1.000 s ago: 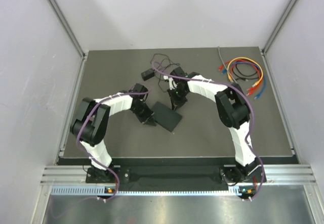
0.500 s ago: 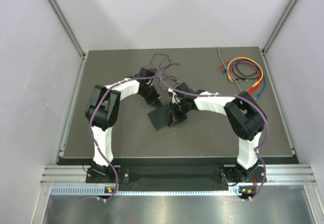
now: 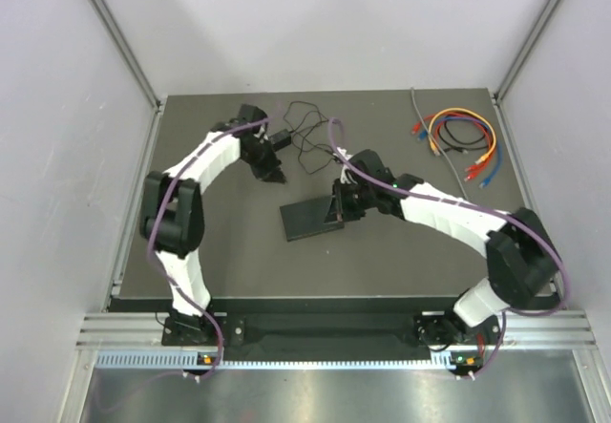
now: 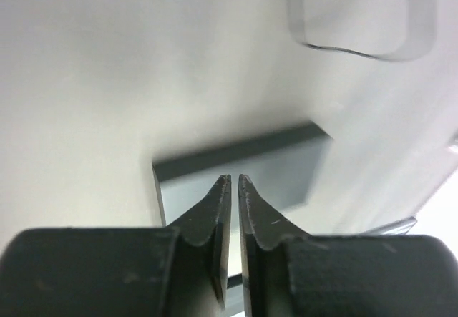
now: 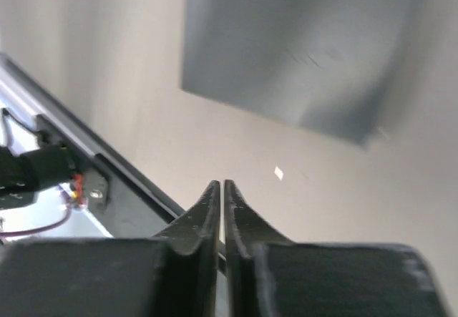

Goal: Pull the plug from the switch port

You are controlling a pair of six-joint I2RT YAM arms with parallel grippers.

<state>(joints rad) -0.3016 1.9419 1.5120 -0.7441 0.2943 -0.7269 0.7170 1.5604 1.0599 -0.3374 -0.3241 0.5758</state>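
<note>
Switch [image 3: 307, 220] lies mid-table. Right gripper [image 3: 340, 209] sits at its right edge, closed and empty. Left gripper [image 3: 273, 172] is behind the switch, barely parted and empty. Cable [image 3: 307, 146] lies apart from the switch, so the plug is judged out, though unconfirmed.

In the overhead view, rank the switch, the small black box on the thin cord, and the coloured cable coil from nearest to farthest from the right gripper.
1. Switch, just left of the right gripper.
2. Small black box, farther back-left.
3. Coloured cable coil, back-right corner.
</note>
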